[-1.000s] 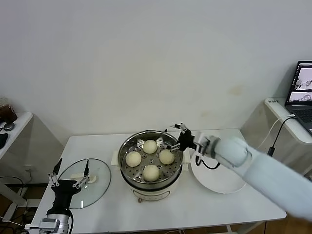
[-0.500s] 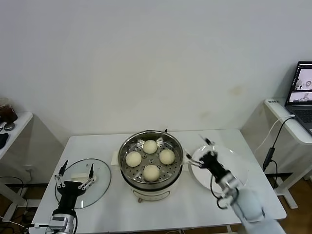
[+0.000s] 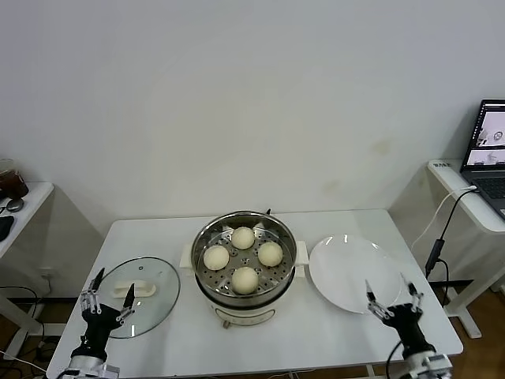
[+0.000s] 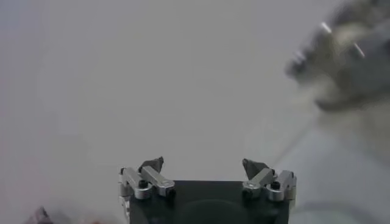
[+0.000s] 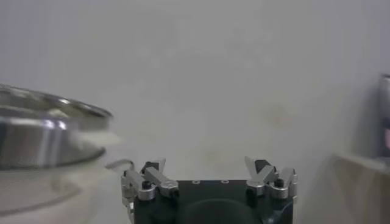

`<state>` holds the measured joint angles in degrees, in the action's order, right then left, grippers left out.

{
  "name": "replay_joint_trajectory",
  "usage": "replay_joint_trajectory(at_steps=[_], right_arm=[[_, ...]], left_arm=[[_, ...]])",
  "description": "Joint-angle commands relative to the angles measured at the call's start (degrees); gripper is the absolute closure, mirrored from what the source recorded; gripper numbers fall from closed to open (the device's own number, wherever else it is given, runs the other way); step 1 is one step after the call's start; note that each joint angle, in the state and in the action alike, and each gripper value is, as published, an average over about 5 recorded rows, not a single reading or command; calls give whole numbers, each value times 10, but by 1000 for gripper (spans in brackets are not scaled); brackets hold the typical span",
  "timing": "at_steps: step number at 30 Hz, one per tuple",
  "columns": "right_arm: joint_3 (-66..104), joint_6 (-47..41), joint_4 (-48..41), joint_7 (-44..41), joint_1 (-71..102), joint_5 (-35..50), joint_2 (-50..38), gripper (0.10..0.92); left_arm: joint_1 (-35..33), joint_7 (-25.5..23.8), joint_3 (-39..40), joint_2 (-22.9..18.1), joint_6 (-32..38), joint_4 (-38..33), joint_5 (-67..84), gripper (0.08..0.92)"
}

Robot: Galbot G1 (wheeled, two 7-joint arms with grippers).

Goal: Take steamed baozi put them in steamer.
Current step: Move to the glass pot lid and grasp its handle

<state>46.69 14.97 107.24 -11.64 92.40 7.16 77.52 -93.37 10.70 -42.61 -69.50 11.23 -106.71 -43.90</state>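
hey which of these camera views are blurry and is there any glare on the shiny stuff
Head view: sharp except for the moving right gripper, soft even light; the glass lid mirrors the pale table, and the steamer rim shines mildly. Left wrist view: only the left pincer is crisp, the background smeared grey. Right wrist view: right pincer sharp, the steamer's metal side blurred, streaked with bright glare.

Nothing readable from where I stand.

I find no lettering, brand, number or sign on my steamer (image 3: pixel 245 253), the plate (image 3: pixel 351 272) or the glass lid (image 3: pixel 140 286). The laptop (image 3: pixel 491 150) on the side desk shows a lit screen, but its contents are too small for me to read.
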Motion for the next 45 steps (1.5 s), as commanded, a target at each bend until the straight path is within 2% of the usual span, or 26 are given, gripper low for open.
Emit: replay_joint_trajectory(at_steps=[1, 15, 33, 39, 42, 45], right_arm=[[64, -13, 4, -1, 49, 11, 52, 203], [46, -13, 13, -5, 57, 8, 52, 203], [32, -14, 13, -7, 56, 5, 53, 203], [32, -14, 14, -6, 59, 3, 54, 203], [31, -15, 13, -6, 60, 2, 54, 203], [29, -16, 13, -6, 59, 2, 55, 203]], left_arm=[[18, 14, -5, 36, 20, 101, -309, 177], [124, 10, 18, 66, 16, 201, -340, 177], [241, 11, 56, 62, 8, 301, -357, 177], [255, 12, 66, 59, 8, 318, -356, 177], [255, 12, 67, 58, 8, 323, -354, 202], [254, 10, 68, 59, 9, 325, -348, 277]])
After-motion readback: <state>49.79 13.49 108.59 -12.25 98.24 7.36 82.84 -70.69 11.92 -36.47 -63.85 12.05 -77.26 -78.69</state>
